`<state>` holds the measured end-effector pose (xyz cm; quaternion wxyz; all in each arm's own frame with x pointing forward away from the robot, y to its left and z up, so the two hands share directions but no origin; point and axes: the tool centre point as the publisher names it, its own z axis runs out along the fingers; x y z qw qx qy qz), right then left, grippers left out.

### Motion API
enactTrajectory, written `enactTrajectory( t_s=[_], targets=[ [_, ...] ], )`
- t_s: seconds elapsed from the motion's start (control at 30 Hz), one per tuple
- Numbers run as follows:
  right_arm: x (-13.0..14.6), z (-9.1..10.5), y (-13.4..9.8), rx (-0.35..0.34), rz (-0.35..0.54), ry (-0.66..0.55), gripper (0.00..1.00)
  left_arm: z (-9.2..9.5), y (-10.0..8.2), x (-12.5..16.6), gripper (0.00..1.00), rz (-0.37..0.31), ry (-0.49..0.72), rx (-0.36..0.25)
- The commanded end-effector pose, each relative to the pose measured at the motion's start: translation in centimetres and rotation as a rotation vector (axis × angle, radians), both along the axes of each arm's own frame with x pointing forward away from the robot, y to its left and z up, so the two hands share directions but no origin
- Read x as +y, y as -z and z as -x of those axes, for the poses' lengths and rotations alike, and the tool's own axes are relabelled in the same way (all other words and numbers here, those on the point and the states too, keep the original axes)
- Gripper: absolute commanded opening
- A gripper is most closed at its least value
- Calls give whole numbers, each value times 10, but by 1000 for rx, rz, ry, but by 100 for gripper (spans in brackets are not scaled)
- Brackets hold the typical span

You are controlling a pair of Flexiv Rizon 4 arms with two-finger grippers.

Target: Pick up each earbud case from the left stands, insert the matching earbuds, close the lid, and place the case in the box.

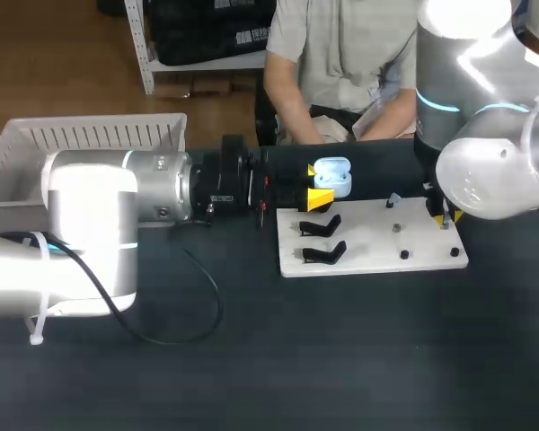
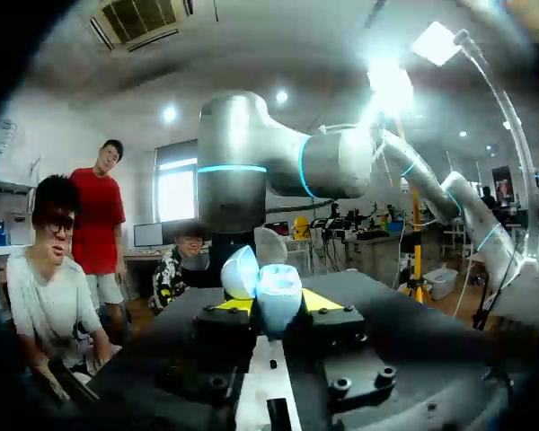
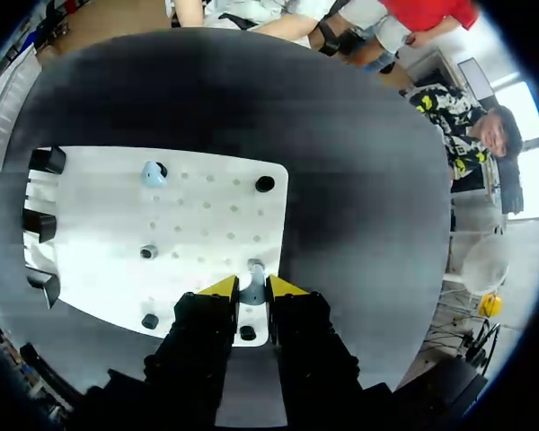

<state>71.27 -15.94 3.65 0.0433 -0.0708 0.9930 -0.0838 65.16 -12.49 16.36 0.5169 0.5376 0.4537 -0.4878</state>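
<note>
Clamping open earbud case (image 1: 334,178) in my left gripper (image 1: 321,185); right gripper (image 3: 252,289) pinched earbud (image 3: 251,284) on board (image 3: 207,211); straight, gentle lift advised.

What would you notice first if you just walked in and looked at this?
The open blue-and-white case pops out first, held in the left arm's jaws by the white board. Next come the right arm's yellow-tipped jaws, pinching a small earbud near the board's edge. Another earbud sits farther along the board.
</note>
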Motion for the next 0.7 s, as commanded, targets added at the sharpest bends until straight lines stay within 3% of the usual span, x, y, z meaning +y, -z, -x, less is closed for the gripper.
enactTrajectory(
  t_s=[0.03,0.37,0.7],
  targets=[
    [2,11,-12,-18,10,5,0,-1,1,0,0,3,1,-1],
    [26,44,-69,-71,21,24,0,-1,1,0,0,3,1,-1],
    [75,86,-126,-56,0,29,0,-1,1,0,0,3,1,-1]
  ],
)
